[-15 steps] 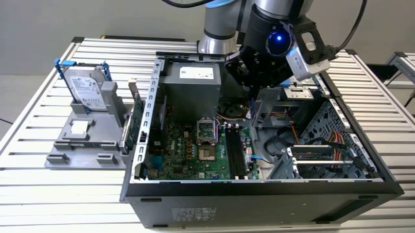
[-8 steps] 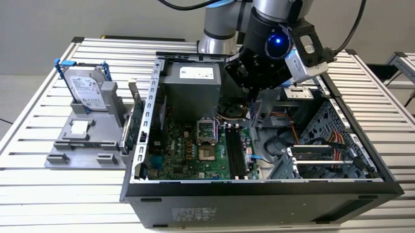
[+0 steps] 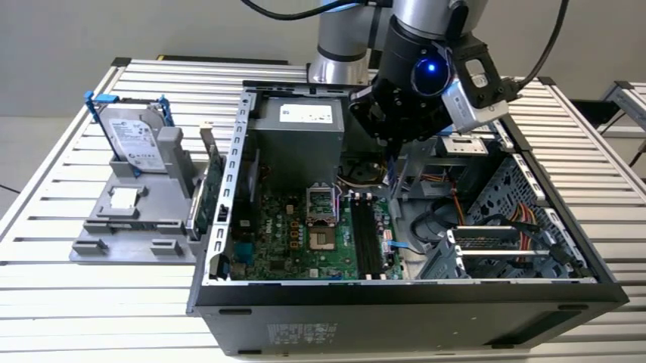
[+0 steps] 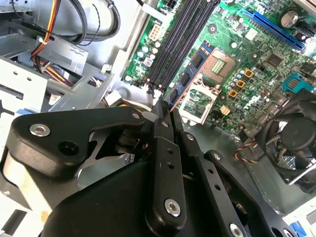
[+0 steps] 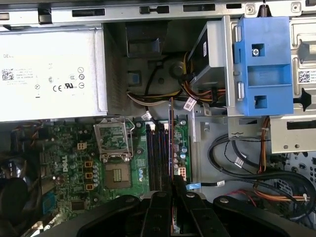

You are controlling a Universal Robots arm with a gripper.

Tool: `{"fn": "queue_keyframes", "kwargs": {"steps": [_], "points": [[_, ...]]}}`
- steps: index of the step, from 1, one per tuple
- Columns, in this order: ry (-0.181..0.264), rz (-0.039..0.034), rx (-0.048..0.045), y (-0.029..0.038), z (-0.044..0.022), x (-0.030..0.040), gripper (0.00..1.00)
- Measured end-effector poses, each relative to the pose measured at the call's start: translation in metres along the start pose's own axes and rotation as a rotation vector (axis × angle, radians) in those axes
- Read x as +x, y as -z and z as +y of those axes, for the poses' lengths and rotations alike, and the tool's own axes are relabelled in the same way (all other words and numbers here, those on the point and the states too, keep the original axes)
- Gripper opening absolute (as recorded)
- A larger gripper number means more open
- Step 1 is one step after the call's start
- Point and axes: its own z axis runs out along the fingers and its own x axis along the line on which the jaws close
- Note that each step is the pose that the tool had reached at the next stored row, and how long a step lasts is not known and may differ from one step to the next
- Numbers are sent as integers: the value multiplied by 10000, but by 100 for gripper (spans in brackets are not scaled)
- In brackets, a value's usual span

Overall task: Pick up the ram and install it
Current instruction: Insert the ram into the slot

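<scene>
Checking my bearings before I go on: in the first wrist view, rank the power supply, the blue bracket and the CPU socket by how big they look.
1. Power supply, largest.
2. Blue bracket.
3. CPU socket, smallest.
The bracket may sit nearer the camera, so its lead over the socket is unsure.

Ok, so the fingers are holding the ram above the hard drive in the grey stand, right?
Not quite. The fingers do hold the ram, but above the black memory slots inside the open case, not above the hard drive. The first wrist view shows it.
</scene>
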Motion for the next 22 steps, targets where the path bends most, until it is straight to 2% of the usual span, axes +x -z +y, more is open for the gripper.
{"fn": "queue_keyframes", "kwargs": {"steps": [22], "points": [[0,1,0,-115,0,3,0]]}}
